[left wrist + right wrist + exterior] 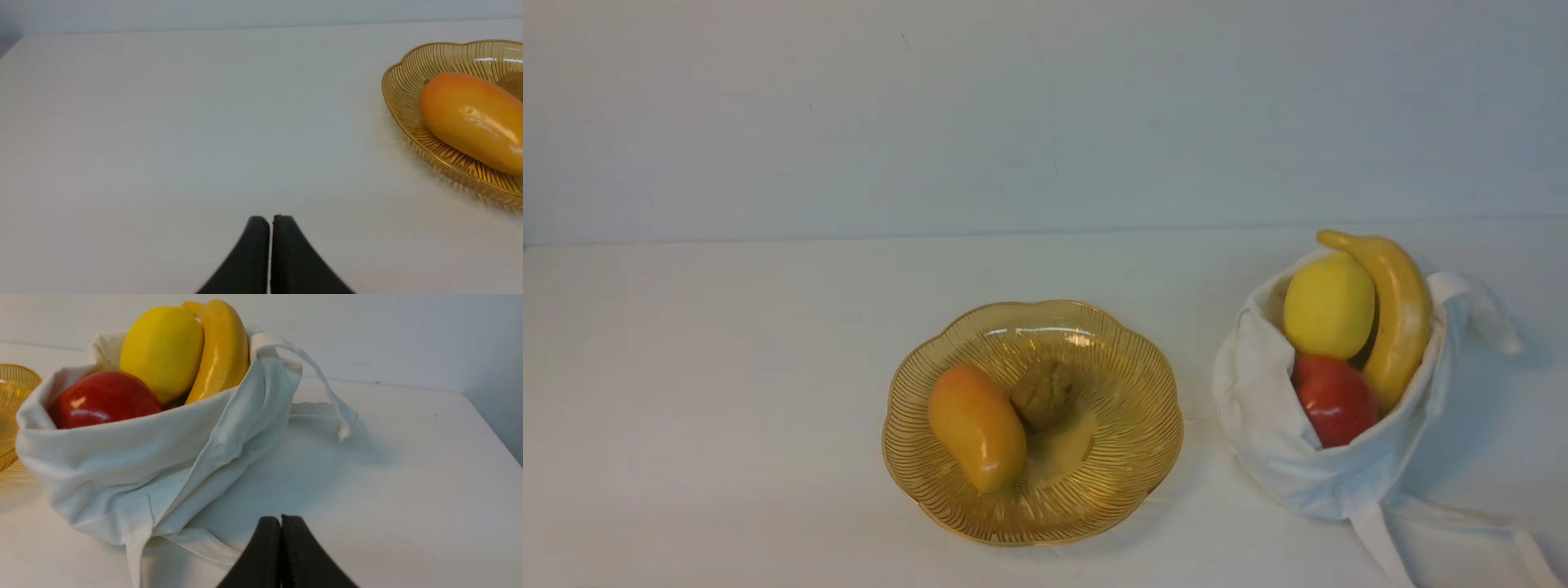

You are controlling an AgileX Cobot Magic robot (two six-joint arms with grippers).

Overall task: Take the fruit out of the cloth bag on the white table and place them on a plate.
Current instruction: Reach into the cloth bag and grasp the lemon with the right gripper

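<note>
The white cloth bag (1298, 441) sits open on the right of the white table (727, 367). In it are a yellow lemon (1329, 306), a banana (1401, 314) and a red apple (1335, 400). The amber plate (1127, 490) stands mid-table holding an orange-yellow mango-like fruit (976, 426) and a brown round piece (1045, 394). Neither arm shows in the front view. My left gripper (271, 217) is shut and empty over bare table, left of the plate (402, 81). Just in front of the bag (163, 457), my right gripper (281, 517) is shut and empty, near a strap (196, 543).
A pale wall (1045, 114) runs behind the table. The bag's long straps trail toward the front right (1462, 539) and loop at its far side (1486, 314). The table's right edge (490, 428) lies well away from the bag.
</note>
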